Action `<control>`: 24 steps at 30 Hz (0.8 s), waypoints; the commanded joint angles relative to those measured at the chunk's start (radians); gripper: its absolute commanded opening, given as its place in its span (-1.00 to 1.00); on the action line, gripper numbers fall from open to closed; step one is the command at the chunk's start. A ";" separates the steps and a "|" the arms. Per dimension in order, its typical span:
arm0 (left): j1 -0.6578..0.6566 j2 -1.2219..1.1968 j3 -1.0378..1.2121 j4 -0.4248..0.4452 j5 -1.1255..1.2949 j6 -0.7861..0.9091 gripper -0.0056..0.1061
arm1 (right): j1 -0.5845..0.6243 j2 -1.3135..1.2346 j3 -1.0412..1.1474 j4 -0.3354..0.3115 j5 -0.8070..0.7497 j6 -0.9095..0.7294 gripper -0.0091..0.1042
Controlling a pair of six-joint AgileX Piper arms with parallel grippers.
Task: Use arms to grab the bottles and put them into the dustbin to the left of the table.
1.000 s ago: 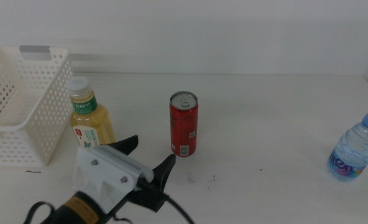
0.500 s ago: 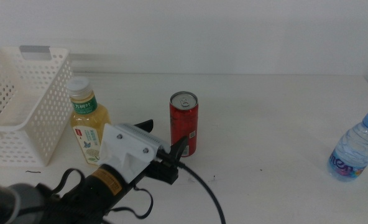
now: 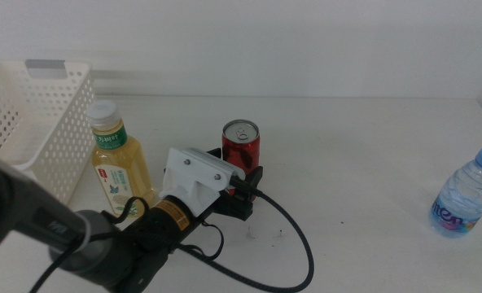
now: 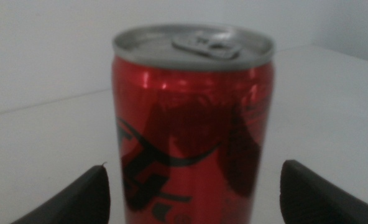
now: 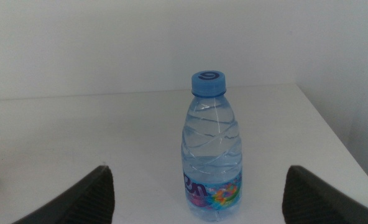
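Note:
A red drink can stands upright mid-table. My left gripper has come in from the lower left and is open, one jaw on each side of the can's lower half. In the left wrist view the can fills the middle, with a gap to each jaw. A yellow-tea bottle stands to the left of the arm, next to the white perforated dustbin. A clear water bottle with a blue cap stands at the far right. My right gripper is open and faces the water bottle from a distance; it is out of the middle view.
The white table runs between the can and the water bottle. The left arm's black cable loops over the table in front of the can. The table's right edge lies just past the water bottle.
My left gripper has moved forward and to the right, from in front of the tea bottle to the red can, so that its open jaws now stand on either side of the can.

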 commanded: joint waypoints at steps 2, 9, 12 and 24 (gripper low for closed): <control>0.001 0.044 -0.047 0.001 -0.009 -0.017 0.78 | -0.008 -0.005 0.003 -0.007 -0.008 -0.006 0.66; 0.001 0.112 -0.128 0.001 -0.003 -0.017 0.78 | -0.008 -0.005 0.003 -0.007 -0.008 -0.006 0.66; 0.001 0.131 -0.151 -0.006 0.009 -0.017 0.78 | -0.008 -0.005 0.003 -0.007 -0.008 -0.006 0.66; 0.004 0.152 -0.168 -0.011 0.017 0.010 0.73 | -0.008 -0.005 0.003 -0.007 -0.008 -0.006 0.66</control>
